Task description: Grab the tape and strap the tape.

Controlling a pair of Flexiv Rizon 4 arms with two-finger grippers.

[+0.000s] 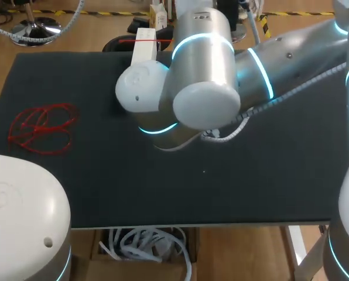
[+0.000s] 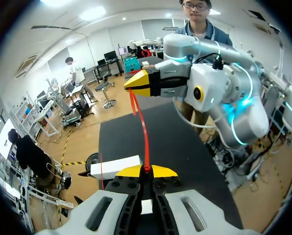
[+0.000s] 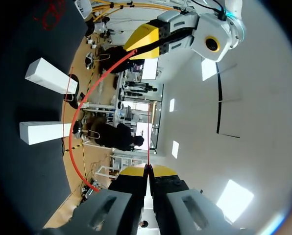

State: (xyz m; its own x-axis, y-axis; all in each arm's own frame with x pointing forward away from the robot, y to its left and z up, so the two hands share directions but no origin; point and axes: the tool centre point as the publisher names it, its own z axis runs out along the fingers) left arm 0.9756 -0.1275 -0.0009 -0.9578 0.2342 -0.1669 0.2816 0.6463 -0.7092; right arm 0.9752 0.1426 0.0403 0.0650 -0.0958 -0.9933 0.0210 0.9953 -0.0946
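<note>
Red tape (image 2: pixel 145 137) runs as a single strand between both grippers. The left gripper (image 2: pixel 146 170) has its yellow tips pressed fully together on one end, and the right gripper (image 3: pixel 148 169), straight ahead of it, pinches the other end the same way. Each hold is only at the very tips, so I judge that a hard pull apart could slide the strand out. With too much slack, the bow of tape beside the right fingers could snag the white box (image 2: pixel 115 166) on the table well below the left fingers.
</note>
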